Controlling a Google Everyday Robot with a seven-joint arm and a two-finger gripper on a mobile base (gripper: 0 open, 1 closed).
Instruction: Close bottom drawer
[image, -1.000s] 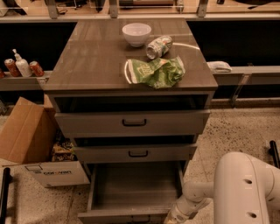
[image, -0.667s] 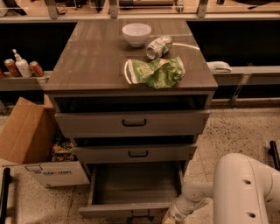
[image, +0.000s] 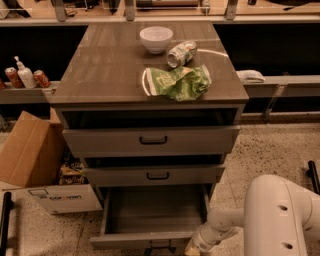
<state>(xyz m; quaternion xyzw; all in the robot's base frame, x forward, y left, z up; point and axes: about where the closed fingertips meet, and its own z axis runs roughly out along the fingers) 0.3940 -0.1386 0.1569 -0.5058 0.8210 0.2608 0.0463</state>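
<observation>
A speckled stone floor (image: 272, 150) ran bare to the right of a grey wood-grain cabinet (image: 70, 95), with low dark shelving (image: 35, 92) behind it on both sides. The robot's white arm (image: 280, 215) filled the lower right corner. To the left, a brown cardboard box (image: 25, 150) and a white carton (image: 65, 199) crowded against the cabinet's side, so the free floor lay in front and to the right.

The bottom drawer (image: 150, 217), lowest of the three, stood pulled well out, its plain grey inside showing and its front panel close to the lower edge of view. The top drawer (image: 150, 141) and the middle drawer (image: 155, 175) each sat slightly out.

The pincer (image: 192, 248) was low, just beside the bottom drawer's front right corner; I could not tell whether it was open or closed.

On the tabletop (image: 100, 65) lay a crumpled green bag (image: 177, 82) near the front edge, a white bowl (image: 156, 39) towards the back and a tipped can (image: 181, 53) between them.
</observation>
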